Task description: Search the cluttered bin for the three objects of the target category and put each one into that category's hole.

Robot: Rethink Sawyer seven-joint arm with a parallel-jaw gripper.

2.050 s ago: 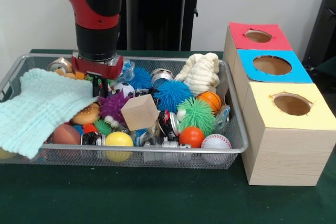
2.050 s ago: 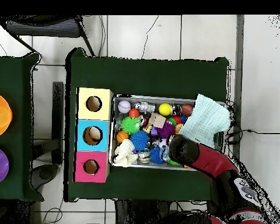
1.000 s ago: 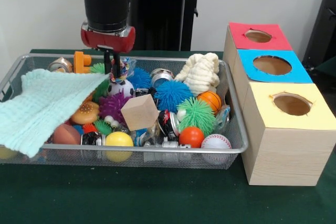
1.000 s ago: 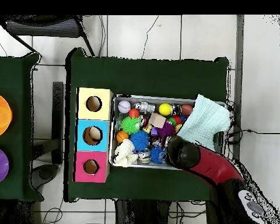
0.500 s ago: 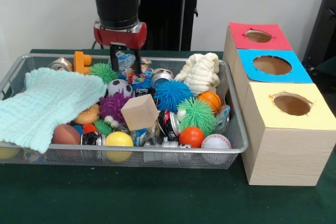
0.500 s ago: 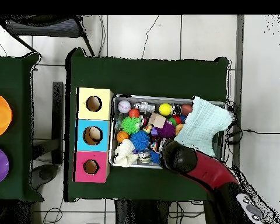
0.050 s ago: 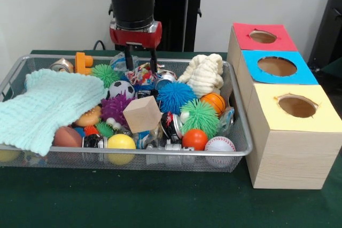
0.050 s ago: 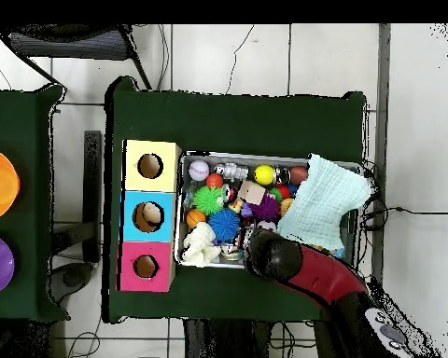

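We judge the search step is in hand: our tool (image 7: 141, 59) hangs over the back of the wire mesh bin (image 7: 160, 153), its two fingers apart around a crumpled multicoloured object (image 7: 143, 73); whether they grip it we cannot tell. Which category is wanted we cannot tell either. The pink, blue and yellow wooden box with three holes (image 7: 278, 67) stands beside the bin. Next we would need a firm grip, then a lift clear of the rim towards the holes.
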